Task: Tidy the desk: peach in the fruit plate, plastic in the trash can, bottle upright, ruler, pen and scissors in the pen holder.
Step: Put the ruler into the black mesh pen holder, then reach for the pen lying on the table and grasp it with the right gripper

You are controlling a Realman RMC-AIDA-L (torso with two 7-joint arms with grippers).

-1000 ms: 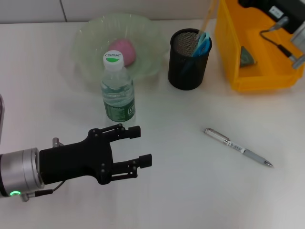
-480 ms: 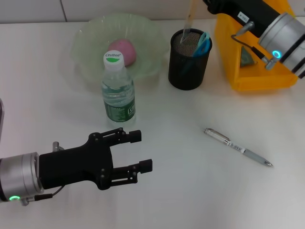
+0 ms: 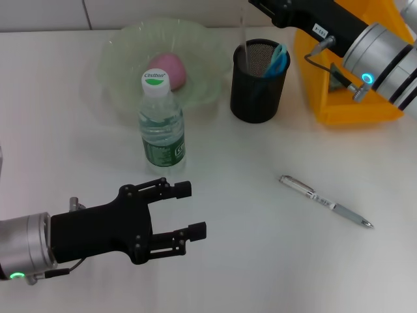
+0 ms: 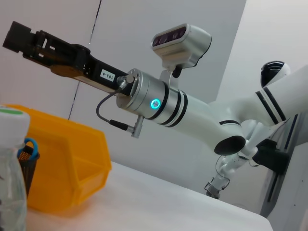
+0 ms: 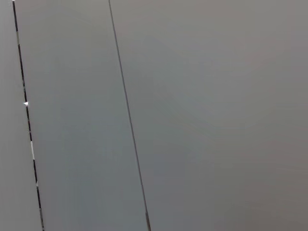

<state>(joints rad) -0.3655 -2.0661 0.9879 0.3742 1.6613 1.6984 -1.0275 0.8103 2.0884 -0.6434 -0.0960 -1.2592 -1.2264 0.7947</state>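
**Black mesh holder takes the ruler while the pen lies loose on the desk**

Black mesh forms the pen holder [image 3: 258, 81], which stands near the desk's [image 3: 260, 261] far edge, just beside the yellow bin [image 3: 345, 98] at the far right corner; blue-handled scissors [image 3: 277, 59] lean inside it against its rim; a thin clear ruler [image 3: 243, 39] stands almost upright with its lower end in the holder's mouth and its upper end running to the top of the head view; the right gripper [image 3: 260, 5] reaches in above the holder at that upper end, and whether its fingers are apart or closed on the ruler I cannot tell, since they are cut off by the picture's edge; the left wrist view shows that same right arm stretched out above the bin, its tip dark and blocky.

Pale green glass makes the fruit plate [image 3: 117, 72] near the far edge, left of the holder; the pink peach [image 3: 171, 68] lies in it; the bottle [image 3: 160, 124] stands upright just in front of the plate, white cap on top, green label low on its body; the pen [image 3: 326, 201] lies flat and slanted on the bare desk toward the right edge, well apart from the holder.

Low over the near left corner hangs the left gripper [image 3: 189, 208], its fingers spread apart and holding nothing, pointed toward the desk's middle.
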